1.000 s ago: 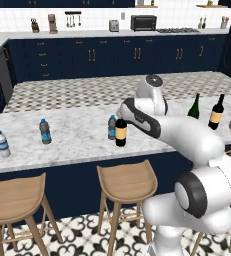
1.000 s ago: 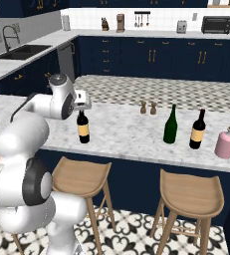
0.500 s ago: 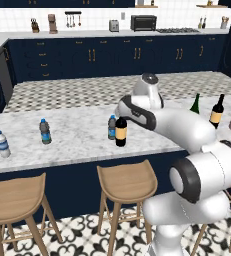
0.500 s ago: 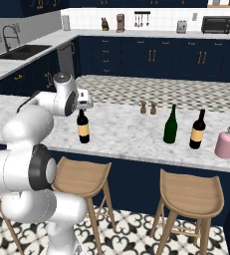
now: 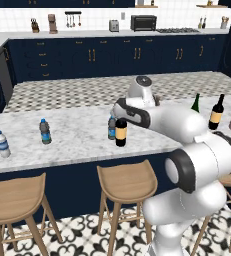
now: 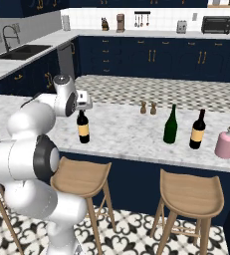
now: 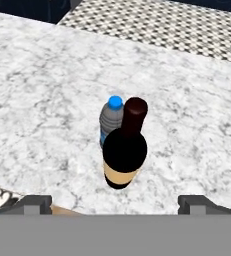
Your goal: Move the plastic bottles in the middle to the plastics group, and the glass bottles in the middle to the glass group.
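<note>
Two dark fingertips of the gripper (image 7: 115, 202) stand spread wide, holding nothing, above a marble counter (image 7: 42, 95). Directly below and ahead, between the jaws' line, stands a dark wine bottle with a yellow-orange label (image 7: 124, 150). Just behind it, touching or nearly so, is a small blue-capped water bottle (image 7: 110, 119). Farther along the counter to the gripper's right stand a plain green bottle (image 6: 171, 125) and another labelled dark wine bottle (image 6: 198, 131). Well to its left stand two small water bottles (image 5: 45, 132), apart from each other.
</note>
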Motion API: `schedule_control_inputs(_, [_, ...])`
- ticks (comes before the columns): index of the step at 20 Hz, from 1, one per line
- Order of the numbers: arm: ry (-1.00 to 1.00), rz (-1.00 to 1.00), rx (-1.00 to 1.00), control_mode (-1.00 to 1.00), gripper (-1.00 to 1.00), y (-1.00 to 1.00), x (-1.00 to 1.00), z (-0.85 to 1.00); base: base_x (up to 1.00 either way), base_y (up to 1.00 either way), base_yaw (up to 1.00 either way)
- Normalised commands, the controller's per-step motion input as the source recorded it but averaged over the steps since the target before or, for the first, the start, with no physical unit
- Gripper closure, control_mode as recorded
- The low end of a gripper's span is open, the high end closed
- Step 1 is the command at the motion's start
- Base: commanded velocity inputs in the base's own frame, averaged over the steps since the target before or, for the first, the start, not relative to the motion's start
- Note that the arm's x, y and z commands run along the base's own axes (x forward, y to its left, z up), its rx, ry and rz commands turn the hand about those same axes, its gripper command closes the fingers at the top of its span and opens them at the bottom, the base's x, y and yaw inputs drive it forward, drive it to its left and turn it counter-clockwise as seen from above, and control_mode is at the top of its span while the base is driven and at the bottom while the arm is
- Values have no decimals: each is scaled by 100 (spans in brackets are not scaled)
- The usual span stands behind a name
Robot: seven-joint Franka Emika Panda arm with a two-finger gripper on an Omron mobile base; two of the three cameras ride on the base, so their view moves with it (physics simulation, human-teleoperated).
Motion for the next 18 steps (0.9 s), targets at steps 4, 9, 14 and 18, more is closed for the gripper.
schedule_control_inputs(4, [5,-10,0,-100,-100,3,13,0,0,0,0])
schedule_control_inputs(9, [9,-13,0,-100,-100,0,19,-5,0,0,0])
schedule_control_inputs(14, [6,-8,0,-100,-100,0,19,-18,0,0,0])
schedule_control_inputs(18, [3,-4,0,-100,-100,0,13,-21,0,0,0])
